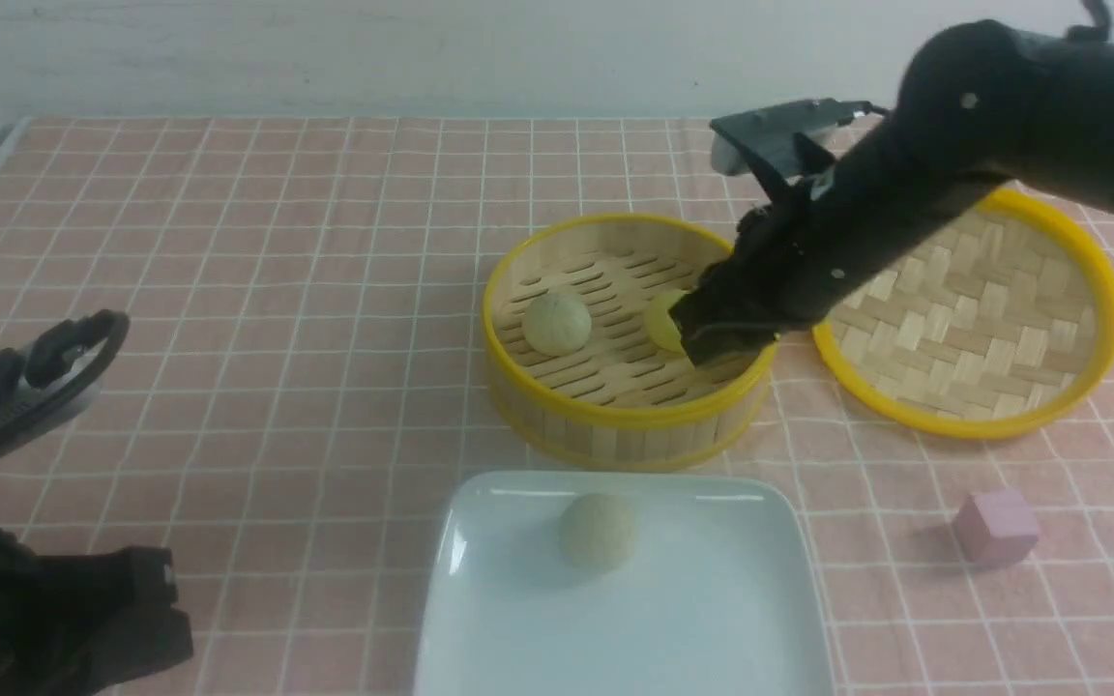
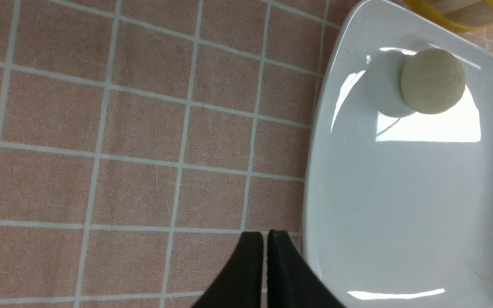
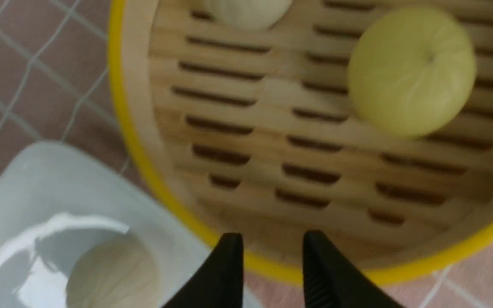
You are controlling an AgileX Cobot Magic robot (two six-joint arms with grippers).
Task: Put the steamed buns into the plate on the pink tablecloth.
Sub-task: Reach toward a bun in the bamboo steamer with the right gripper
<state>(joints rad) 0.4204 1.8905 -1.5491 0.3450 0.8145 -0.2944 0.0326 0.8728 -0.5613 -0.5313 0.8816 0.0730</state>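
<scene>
On the pink tablecloth (image 1: 277, 290) lies the white square plate (image 1: 712, 599), with one pale beige steamed bun (image 1: 598, 530) near its far edge. Two more steamed buns sit in the bamboo steamer basket (image 1: 615, 416): a pale one (image 1: 557, 322) and a yellow one (image 1: 663, 319). My right gripper (image 3: 272, 244) hangs open and empty over the basket's near rim, the yellow bun (image 3: 411, 70) just ahead of it. My left gripper (image 2: 265, 239) is shut on nothing, above the cloth beside the plate's (image 2: 400, 214) left edge.
The round woven lid (image 1: 973, 329) lies to the right of the basket, partly under my right arm. A small pink cube (image 1: 995, 527) sits right of the plate. My left arm (image 1: 54, 609) fills the front left corner.
</scene>
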